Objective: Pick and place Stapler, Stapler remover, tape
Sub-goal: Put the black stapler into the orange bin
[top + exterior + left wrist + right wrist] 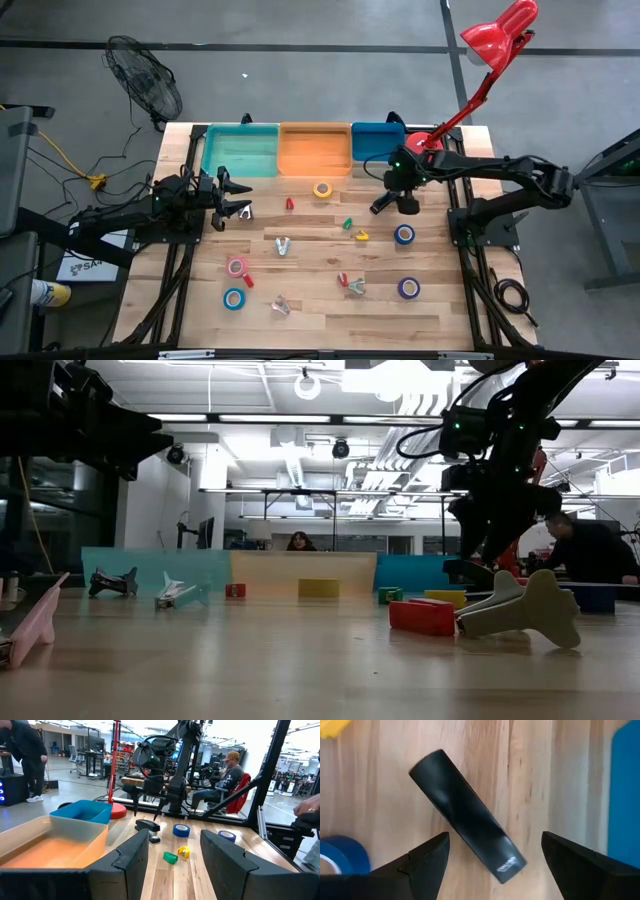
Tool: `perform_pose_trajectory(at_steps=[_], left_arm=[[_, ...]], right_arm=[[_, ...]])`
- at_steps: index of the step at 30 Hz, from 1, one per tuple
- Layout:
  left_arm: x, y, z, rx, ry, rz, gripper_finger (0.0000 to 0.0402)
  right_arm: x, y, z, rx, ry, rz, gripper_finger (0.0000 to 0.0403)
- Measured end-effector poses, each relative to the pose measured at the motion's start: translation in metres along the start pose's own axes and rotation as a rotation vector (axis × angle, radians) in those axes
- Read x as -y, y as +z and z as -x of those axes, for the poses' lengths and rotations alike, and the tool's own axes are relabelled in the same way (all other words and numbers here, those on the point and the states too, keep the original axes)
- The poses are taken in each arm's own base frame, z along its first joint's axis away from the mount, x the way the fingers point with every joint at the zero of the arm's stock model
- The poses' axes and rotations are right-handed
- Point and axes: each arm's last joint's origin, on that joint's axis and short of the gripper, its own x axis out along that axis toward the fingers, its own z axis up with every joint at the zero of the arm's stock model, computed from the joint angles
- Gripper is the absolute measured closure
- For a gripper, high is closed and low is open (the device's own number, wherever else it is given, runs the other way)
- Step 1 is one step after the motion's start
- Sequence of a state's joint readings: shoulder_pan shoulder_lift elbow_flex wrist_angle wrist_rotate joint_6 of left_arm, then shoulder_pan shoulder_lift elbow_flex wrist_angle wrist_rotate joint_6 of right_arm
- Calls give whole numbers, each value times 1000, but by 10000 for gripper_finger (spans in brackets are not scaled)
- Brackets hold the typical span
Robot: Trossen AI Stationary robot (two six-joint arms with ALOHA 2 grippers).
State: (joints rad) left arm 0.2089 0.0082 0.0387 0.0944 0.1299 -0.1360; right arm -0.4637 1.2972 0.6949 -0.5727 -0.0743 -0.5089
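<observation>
Small black oblong stapler [467, 816] lying flat on the pale wooden surface [320, 300] near its far right corner, just in front of the dark blue plastic bin [377, 140]; seen also from above [381, 204] and past the left arm's fingers [147, 825]. Directly above it, right gripper [398, 196] pointing down, fingers spread wide to either side of the stapler, not touching it. Just beside, toward the right edge, a dark blue tape roll [404, 234]; a second dark blue roll [408, 288] nearer the front edge. Yellow tape roll [322, 189] in front of the orange plastic bin [314, 148]. Pink tape roll [237, 266] and light blue tape roll [233, 299] toward the front left corner. Teal plastic bin [241, 148] at the far left. Small red, green and yellow pieces and metal claw-shaped removers scattered across the middle. Left gripper [232, 197] held at the left edge, in front of the teal bin, fingers partly apart and empty. Red desk lamp [497, 32] by the far right corner.
</observation>
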Motion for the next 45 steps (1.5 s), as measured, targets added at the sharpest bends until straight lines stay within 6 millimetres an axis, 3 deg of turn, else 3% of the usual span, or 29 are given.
perform_pose_trajectory(at_steps=[9,22,29,33,42,45], left_arm=[[0,0,0,0,0,0,224],[0,0,0,1,0,0,224],[0,0,0,1,0,0,224],[0,0,0,1,0,0,224],[0,0,0,0,0,0,224],[0,0,0,0,0,0,224]], right_arm=[[-1,1,-9,33,-3,84,96],[-16,6,-56,-94,103,194,96],[-18,4,-60,-128,119,193,101],[-19,2,-59,-141,126,193,140],[-20,1,-59,-151,141,188,272],[-19,3,-59,-152,129,117,277]])
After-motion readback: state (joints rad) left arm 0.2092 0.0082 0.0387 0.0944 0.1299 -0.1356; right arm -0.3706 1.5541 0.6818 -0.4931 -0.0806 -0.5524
